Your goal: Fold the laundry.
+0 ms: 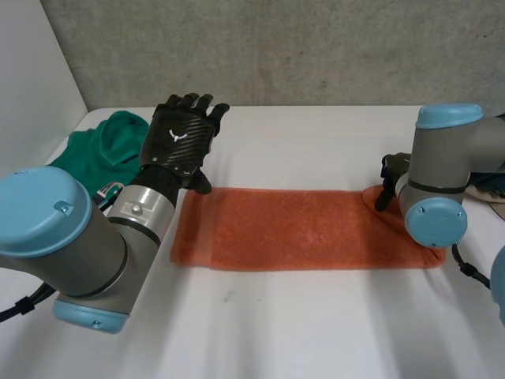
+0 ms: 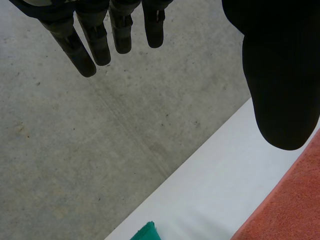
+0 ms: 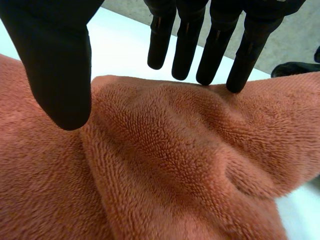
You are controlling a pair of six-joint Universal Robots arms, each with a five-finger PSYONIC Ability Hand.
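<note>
The towel (image 1: pixel 308 229), orange and thick-piled, lies as a long strip across the middle of the worktop (image 1: pixel 316 339), flat along most of its length but pushed up into a soft hump at its right end. My right hand (image 1: pixel 392 178) sits at that end: in its wrist view the fingers (image 3: pixel 187 45) are straight with their tips just meeting the top of the hump, the thumb stands well apart from them, and nothing is pinched, so the hand is open. My left hand (image 1: pixel 183 142) hangs above the towel's far left corner, fingers straight and spread, open and clear of the cloth; its wrist view looks past them at bare wall and the worktop's edge. I judge the next fold has not been started. The risk I see is in the right-hand grasp: the hump looks like more than one layer, and if I close on the top layer alone, lifting it would peel the strip apart instead of carrying the end over. With the left hand off the cloth nothing pins the far end, so a pull from the right could drag the whole towel sideways and skew the edges. A green garment (image 1: pixel 110 146) lies bunched close beside the left arm, and a wide swing there could catch it.
</note>
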